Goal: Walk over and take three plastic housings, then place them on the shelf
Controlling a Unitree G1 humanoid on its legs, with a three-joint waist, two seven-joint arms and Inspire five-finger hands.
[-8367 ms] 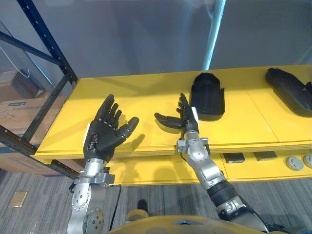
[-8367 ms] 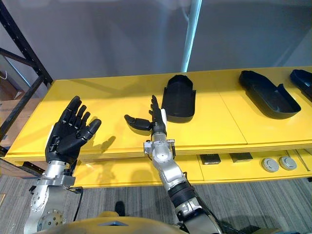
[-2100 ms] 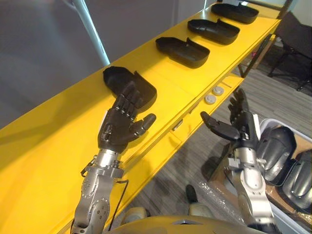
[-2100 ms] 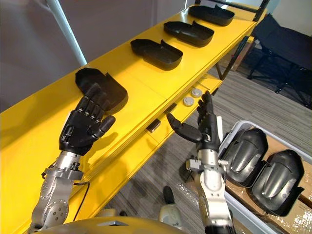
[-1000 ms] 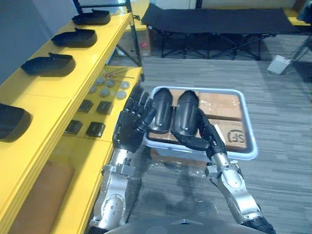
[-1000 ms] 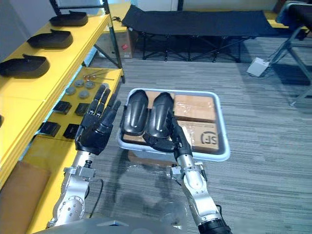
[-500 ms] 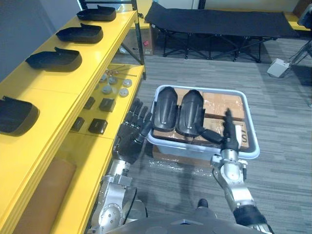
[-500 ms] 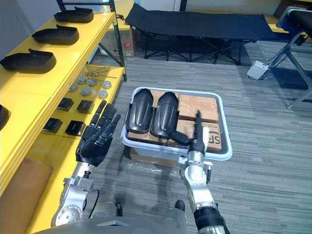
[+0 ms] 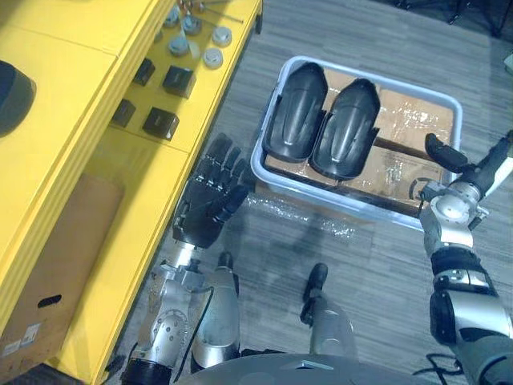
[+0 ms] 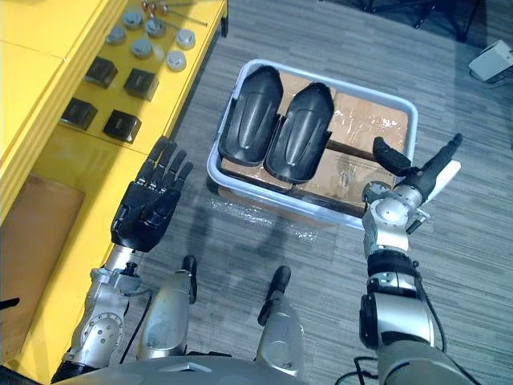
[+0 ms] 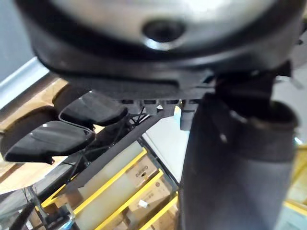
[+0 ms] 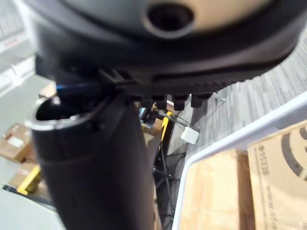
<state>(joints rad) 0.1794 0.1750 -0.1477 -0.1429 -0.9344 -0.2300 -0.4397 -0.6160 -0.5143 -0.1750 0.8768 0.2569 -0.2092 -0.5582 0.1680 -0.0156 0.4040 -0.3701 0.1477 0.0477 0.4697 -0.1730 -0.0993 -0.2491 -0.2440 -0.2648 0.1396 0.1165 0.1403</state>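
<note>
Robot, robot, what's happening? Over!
Left robot hand open, empty. Right robot hand open by pale plastic bin. Two black plastic housings inside, untouched. Nothing blocking.

Grey carpeted floor [image 9: 377, 273] beneath me carries a pale plastic bin [image 9: 321, 194], upper centre-right of frame. Inside it lie cardboard boxes [image 9: 401, 160], with two dark housings [image 9: 294, 112] [image 9: 346, 128] side by side on top.

Frame left is the yellow shelf [image 9: 120, 168]. Its lower board holds small black blocks [image 9: 161, 122] and grey discs [image 9: 212, 58]. Its upper board bears a shelved housing [image 9: 12, 96] at the frame's left edge. A brown carton [image 9: 56, 265] sits at lower left.
</note>
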